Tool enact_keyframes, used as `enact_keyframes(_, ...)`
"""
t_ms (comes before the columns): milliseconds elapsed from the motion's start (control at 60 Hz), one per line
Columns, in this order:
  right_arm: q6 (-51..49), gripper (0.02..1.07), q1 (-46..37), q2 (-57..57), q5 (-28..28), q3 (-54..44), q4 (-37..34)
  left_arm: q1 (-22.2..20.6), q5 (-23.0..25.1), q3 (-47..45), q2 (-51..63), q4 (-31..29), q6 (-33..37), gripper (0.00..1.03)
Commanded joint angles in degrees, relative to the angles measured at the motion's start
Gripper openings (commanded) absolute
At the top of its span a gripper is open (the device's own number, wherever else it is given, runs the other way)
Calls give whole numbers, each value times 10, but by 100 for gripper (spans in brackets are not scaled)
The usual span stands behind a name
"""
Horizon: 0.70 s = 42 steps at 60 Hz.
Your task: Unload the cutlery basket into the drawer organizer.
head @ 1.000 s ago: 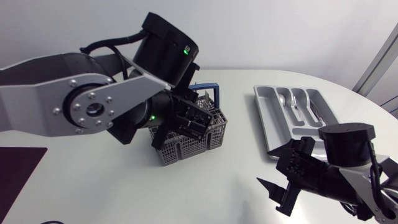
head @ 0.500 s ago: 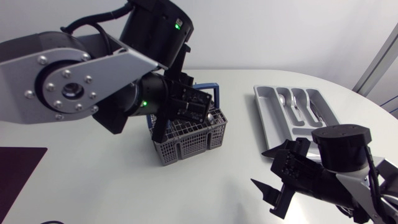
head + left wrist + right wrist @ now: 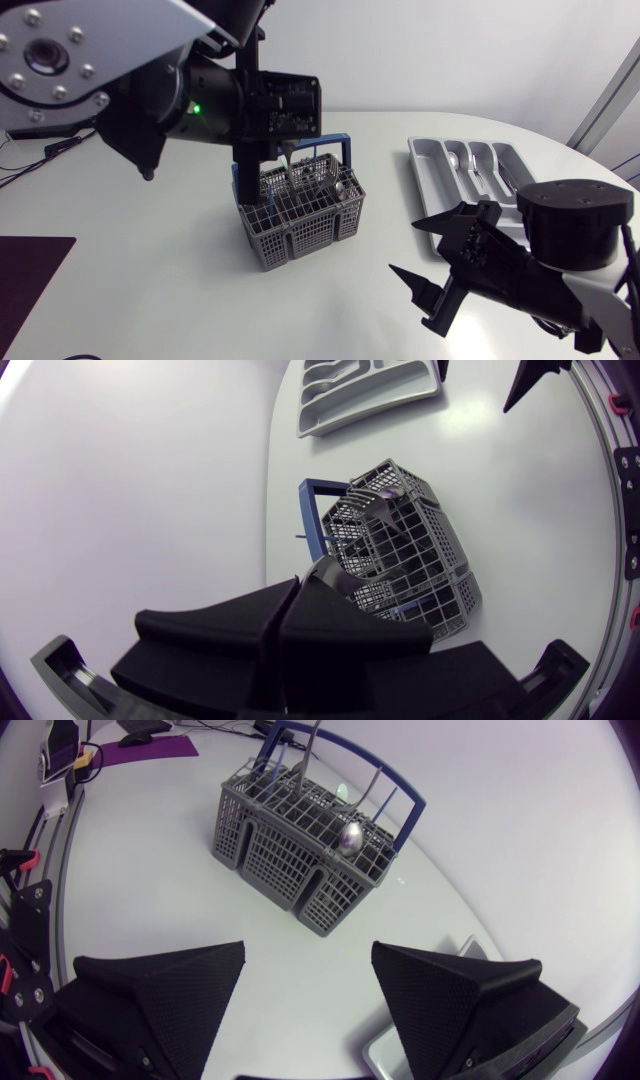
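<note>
Left gripper (image 3: 300,584) risen above basket (image 3: 300,240), clamped on utensil handle (image 3: 330,573), right gripper (image 3: 305,975) spread wide

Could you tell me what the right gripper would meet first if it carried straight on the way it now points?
Probably the basket, straight ahead of the open right gripper; nothing lies between, though depth is unclear.

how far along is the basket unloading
Done: some cutlery already lies in the drawer organizer. In hand: the left gripper is shut on one silver piece over the basket; the right gripper is open and empty. Left: several pieces, a spoon among them, stand in the basket.
</note>
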Motion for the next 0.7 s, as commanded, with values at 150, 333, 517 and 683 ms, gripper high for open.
enact_keyframes(150, 42, 93, 26, -6, 13, 22, 16, 8, -4, 35, -28, -4, -66, 16)
enact_keyframes(333, 44, 93, 27, -1, 14, 22, 18, -17, -36, -14, -50, 20, -36, 16)
enact_keyframes(517, 42, 93, 28, 6, 13, 12, 21, -63, -66, -118, -90, 151, 81, 17)
enact_keyframes(683, 41, 93, 29, 10, 10, 4, 27, -89, -60, -113, -90, 162, 147, 17)
